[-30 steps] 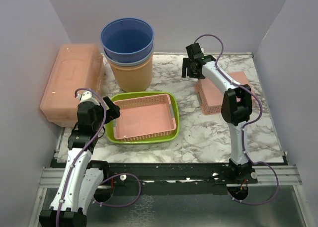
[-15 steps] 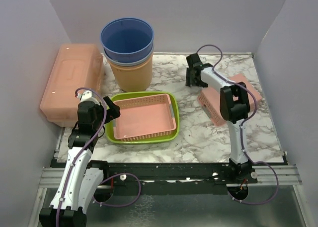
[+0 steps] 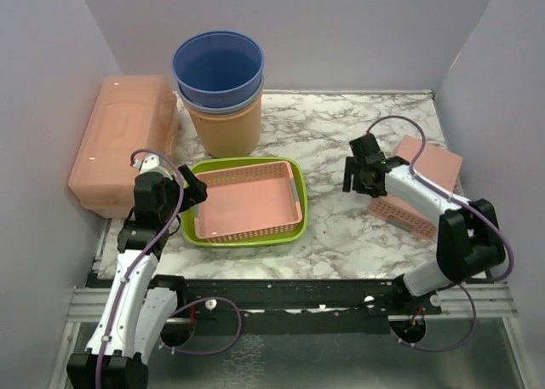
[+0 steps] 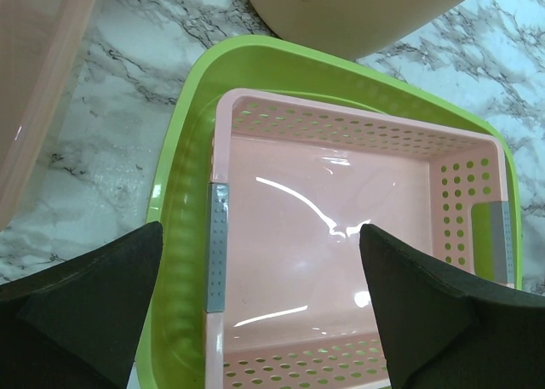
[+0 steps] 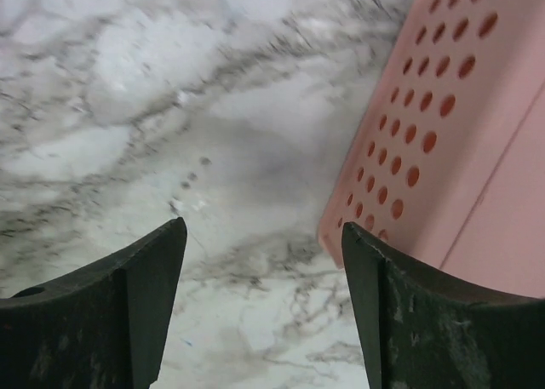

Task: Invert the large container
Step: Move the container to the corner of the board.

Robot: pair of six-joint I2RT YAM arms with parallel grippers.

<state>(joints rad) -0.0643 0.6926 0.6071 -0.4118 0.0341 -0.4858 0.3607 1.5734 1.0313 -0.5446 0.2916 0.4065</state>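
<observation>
Largest first: salmon lidded storage box [image 3: 123, 142] along the left wall, untouched. Behind, blue bucket [image 3: 219, 65] stacked in tan bucket [image 3: 226, 125]. At centre, green tray [image 3: 247, 238] holding nested pink basket [image 3: 247, 203], open side up. Left gripper [image 4: 260, 231] above it, spread as wide as possible, gripping nothing. On the marble table [image 3: 341, 125] at the right, right-hand pink perforated basket [image 3: 430, 163], taken here as the container meant, smooth base facing up. Hard to tell whether settled flat or propped on one edge. Right gripper [image 5: 262, 231] just beside its perforated wall, fingers well apart and empty. Risks: unclamped, so liable to skid toward the table's right edge if nudged by a finger, or to end leaning, only half inverted.
</observation>
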